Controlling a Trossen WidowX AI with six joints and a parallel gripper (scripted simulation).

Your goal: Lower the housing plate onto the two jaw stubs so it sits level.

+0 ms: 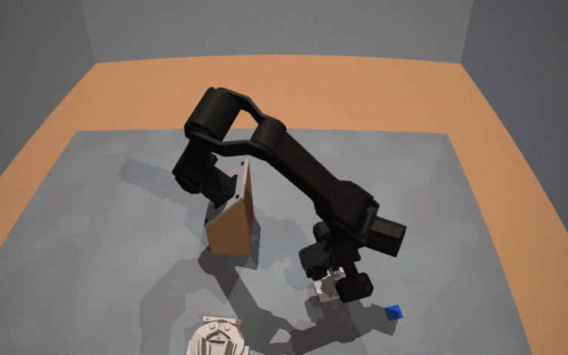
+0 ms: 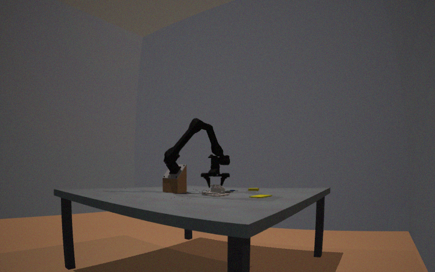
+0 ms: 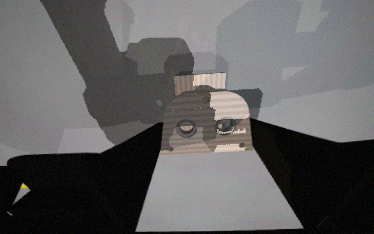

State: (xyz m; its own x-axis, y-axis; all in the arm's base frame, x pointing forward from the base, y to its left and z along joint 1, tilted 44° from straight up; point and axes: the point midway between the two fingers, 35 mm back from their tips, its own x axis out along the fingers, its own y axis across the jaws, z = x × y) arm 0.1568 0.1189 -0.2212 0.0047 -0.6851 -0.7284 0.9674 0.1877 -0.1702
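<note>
The pale ribbed housing plate (image 1: 324,292) (image 3: 194,107) has two round holes and lies between my fingertips, low over or on the table; which of the two I cannot tell. My gripper (image 1: 332,282) (image 2: 215,186) (image 3: 202,124) points down and is shut on the plate, one fingertip against each side edge. The pale base assembly (image 1: 218,334) (image 2: 216,190) stands apart from the plate, at the bottom edge of the top view. Two round stubs show on it; its front part is cut off by the frame.
A small blue piece (image 1: 393,312) lies to the right of my gripper. In the exterior view two yellow pieces, one nearer (image 2: 260,196) and one farther (image 2: 253,189), lie to the right. The arm's wooden mount (image 1: 229,234) (image 2: 175,185) stands behind the assembly.
</note>
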